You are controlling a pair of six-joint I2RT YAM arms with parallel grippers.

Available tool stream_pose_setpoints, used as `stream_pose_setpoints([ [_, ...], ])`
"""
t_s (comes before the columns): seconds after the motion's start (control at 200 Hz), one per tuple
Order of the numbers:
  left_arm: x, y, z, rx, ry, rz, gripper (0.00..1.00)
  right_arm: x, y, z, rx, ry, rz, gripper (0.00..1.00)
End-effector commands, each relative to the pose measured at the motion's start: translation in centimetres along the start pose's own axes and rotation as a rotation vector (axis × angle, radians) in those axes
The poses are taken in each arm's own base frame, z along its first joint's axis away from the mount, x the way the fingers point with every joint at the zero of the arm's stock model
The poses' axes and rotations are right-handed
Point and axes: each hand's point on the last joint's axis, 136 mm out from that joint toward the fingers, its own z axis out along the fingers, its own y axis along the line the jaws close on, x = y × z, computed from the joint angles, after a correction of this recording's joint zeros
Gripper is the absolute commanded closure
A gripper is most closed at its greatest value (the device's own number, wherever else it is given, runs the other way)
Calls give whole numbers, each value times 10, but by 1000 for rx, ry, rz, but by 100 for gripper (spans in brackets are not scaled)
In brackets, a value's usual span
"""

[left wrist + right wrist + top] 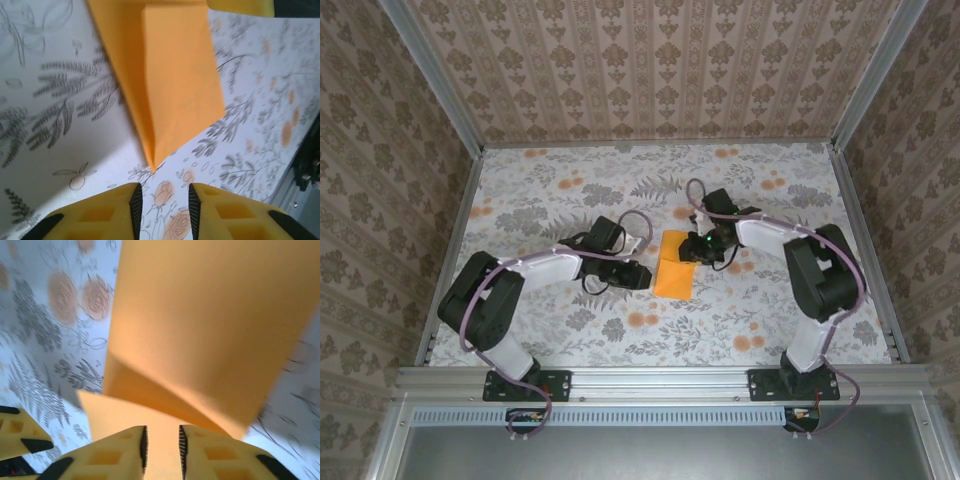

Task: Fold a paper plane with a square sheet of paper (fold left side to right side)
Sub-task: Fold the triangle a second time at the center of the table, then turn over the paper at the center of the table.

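Mid-table: square sheet of paper (673,272) folded over | left end effector (165,194) apart | right end effector (162,434) apparently apart

An orange sheet of paper (170,75) lies folded on the bench (50,110), whose white cover is printed with grey leaves and orange blossoms. One flap lies over a wider layer, and the sheet narrows to a corner that points toward the left hand (165,202). The left hand's yellow fingers (112,212) stand apart with only the printed cover between them, near that corner but clear of it. Another yellow finger (240,5) shows at the top edge beside the paper.
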Motion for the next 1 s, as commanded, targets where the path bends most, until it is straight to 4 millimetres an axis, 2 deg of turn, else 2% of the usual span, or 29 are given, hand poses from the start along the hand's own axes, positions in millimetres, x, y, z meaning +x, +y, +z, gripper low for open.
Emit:
stream_pose_setpoints([
  [0.0, -25, -10, -5, 43, -69, 28, 58, -13, -6, -34, 19, -146, -14, 60],
  [0.1, -43, -11, 3, 56, -89, 41, 52, -9, -16, -48, 20, -207, 0, 43],
  [0.215, -54, -6, 16, 52, -81, 41, 48, 2, -18, -53, -7, -226, 7, 25],
  [0.37, -61, -8, 32, 105, -53, 44, 51, 15, -15, -50, -59, -212, 27, 15],
  [0.445, -63, -7, 38, 107, -44, 47, 55, 20, -14, -46, -90, -200, 41, 14],
  [0.53, -66, -7, 40, 107, -53, 53, 69, 25, -13, -40, -117, -177, 58, 14],
  [0.625, -67, -5, 35, 77, -73, 72, 86, 27, -8, -34, -161, -149, 69, 21],
  [0.69, -65, -7, 30, 72, -83, 85, 93, 27, -3, -30, -198, -131, 79, 27],
  [0.805, -63, 0, 21, 26, -117, 85, 95, 23, 7, -22, -248, -111, 84, 33],
  [0.995, -59, 1, 15, 13, -135, 81, 95, 18, 26, -5, -288, -74, 64, 35],
])
